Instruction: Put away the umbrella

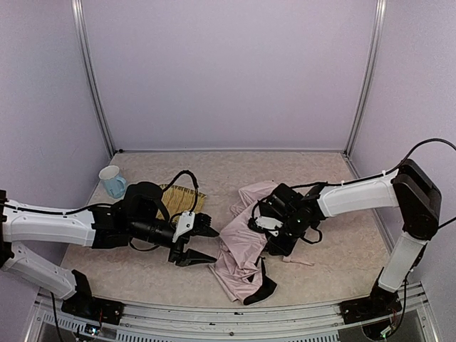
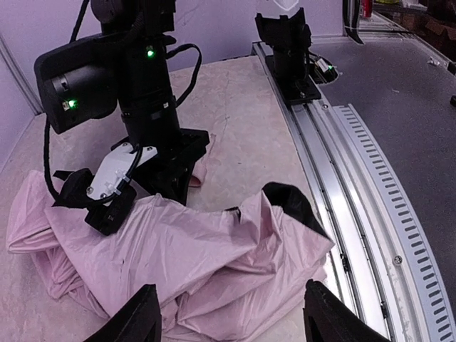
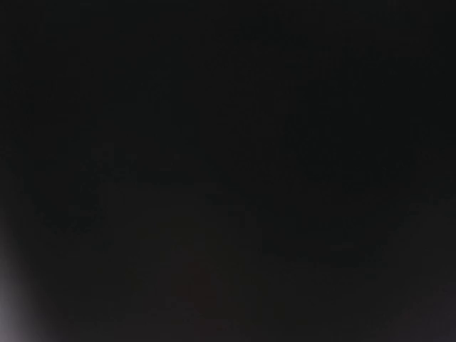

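Note:
The umbrella (image 1: 241,258) lies collapsed mid-table as a crumpled heap of pale pink fabric (image 2: 214,263), with black lining showing at its near edge (image 2: 292,201). A small pale pink handle (image 1: 298,261) lies on the table to its right. My left gripper (image 1: 206,244) is open just left of the heap. In the left wrist view its fingertips (image 2: 135,320) straddle the near fabric without touching it. My right gripper (image 1: 273,229) is pushed down into the top of the fabric (image 2: 100,203); its jaws are nearly closed and still closing. The right wrist view is black.
A woven yellow bamboo tray (image 1: 182,197) lies behind my left wrist. A pale blue cup (image 1: 112,181) stands at the back left. Lilac walls close in the table on three sides, and a metal rail (image 2: 356,178) runs along the near edge.

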Tool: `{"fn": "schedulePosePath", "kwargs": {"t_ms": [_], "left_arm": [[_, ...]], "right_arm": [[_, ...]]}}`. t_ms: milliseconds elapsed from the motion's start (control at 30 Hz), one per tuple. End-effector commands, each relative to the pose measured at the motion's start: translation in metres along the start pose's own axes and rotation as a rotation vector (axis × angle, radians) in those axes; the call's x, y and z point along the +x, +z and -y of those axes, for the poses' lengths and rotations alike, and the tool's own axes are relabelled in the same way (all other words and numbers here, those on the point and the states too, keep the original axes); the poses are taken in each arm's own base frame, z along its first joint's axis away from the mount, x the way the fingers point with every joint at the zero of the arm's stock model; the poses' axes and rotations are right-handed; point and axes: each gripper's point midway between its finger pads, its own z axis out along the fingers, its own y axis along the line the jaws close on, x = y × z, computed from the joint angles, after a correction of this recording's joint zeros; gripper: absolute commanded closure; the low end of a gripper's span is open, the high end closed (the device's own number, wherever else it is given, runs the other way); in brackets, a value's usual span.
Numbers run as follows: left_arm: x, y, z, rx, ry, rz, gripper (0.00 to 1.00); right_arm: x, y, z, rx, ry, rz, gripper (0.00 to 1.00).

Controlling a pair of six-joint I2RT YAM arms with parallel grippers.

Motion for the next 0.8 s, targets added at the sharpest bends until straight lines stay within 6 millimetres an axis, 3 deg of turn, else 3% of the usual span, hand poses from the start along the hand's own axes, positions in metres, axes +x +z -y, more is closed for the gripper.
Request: {"fn": "schedulePosePath", "kwargs": {"t_ms": [0,133,233,367,533,667,767], "left_arm": [[-0.016,-0.009,-0.015,-0.063,-0.037,0.077,0.35],[-0.020,-0.014,-0.044,-0.212,-0.111,0.114,0.31],[-0.015,-0.023,-0.082,-0.356,-0.245,0.161,0.24],[-0.014,-0.022,-0.110,-0.402,-0.301,0.199,0.17],[-0.041,-0.015,-0.137,-0.357,-0.303,0.245,0.08],[-0.060,-0.022,-0.160,-0.386,-0.277,0.305,0.07],[-0.057,-0.015,-0.172,-0.402,-0.237,0.280,0.07]], "right_arm": [[0.007,0.009,0.012,0.067,-0.062,-0.020,0.97],[-0.016,-0.016,0.023,0.154,-0.118,0.080,1.00],[-0.046,-0.051,0.036,0.266,-0.174,0.209,1.00],[-0.078,-0.100,0.048,0.409,-0.266,0.353,1.00],[-0.102,-0.156,0.065,0.615,-0.364,0.434,1.00],[-0.119,-0.191,0.078,0.755,-0.428,0.442,1.00],[-0.140,-0.221,0.068,0.737,-0.471,0.511,1.00]]}}
